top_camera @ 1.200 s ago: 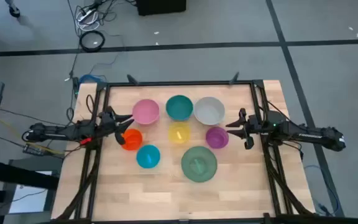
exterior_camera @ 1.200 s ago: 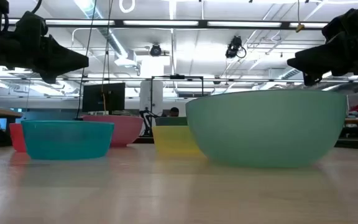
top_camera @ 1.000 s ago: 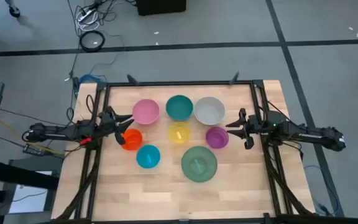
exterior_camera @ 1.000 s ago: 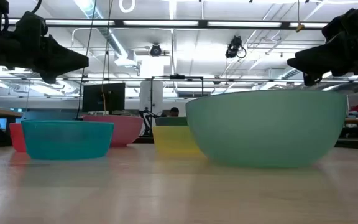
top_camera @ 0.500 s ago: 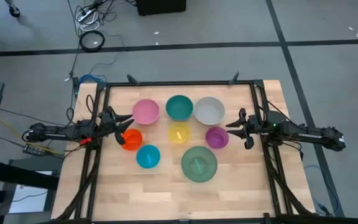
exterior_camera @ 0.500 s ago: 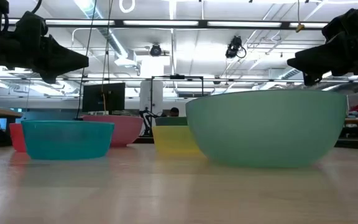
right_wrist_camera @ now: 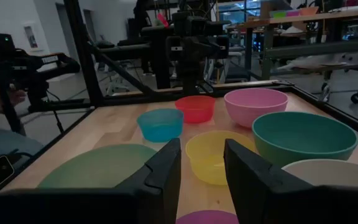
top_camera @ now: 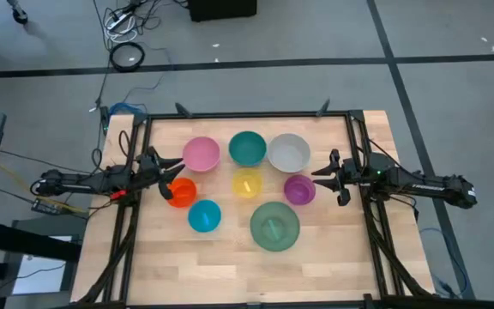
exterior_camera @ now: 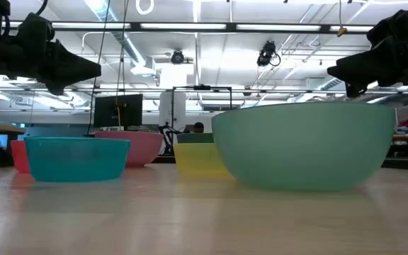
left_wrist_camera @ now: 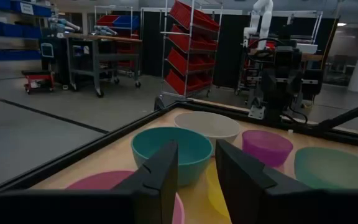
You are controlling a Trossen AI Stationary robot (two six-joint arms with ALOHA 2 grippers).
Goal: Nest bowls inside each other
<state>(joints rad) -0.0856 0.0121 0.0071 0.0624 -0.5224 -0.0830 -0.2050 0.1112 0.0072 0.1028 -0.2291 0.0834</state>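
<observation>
Several bowls sit apart and upright on their bases on the wooden table (top_camera: 230, 266). Along the far row are pink (top_camera: 201, 154), teal (top_camera: 247, 148) and white-grey (top_camera: 289, 153). Orange (top_camera: 181, 192), yellow (top_camera: 247, 184) and purple (top_camera: 299, 190) form the middle row. Light blue (top_camera: 204, 215) and the big green bowl (top_camera: 274, 226) are nearest. My left gripper (top_camera: 175, 168) hovers open at the table's left edge, level, above the orange bowl's edge. My right gripper (top_camera: 320, 176) hovers open at the right edge, beside the purple bowl. Each wrist view shows an empty gap between the fingers (left_wrist_camera: 196, 168) (right_wrist_camera: 202, 165).
A black frame rail (top_camera: 247, 115) runs around the table's far, left and right sides. Bare wood lies along the near edge, in front of the green bowl (exterior_camera: 303, 145) and the light blue bowl (exterior_camera: 76, 159). Both arms hang well above bowl height in the low view.
</observation>
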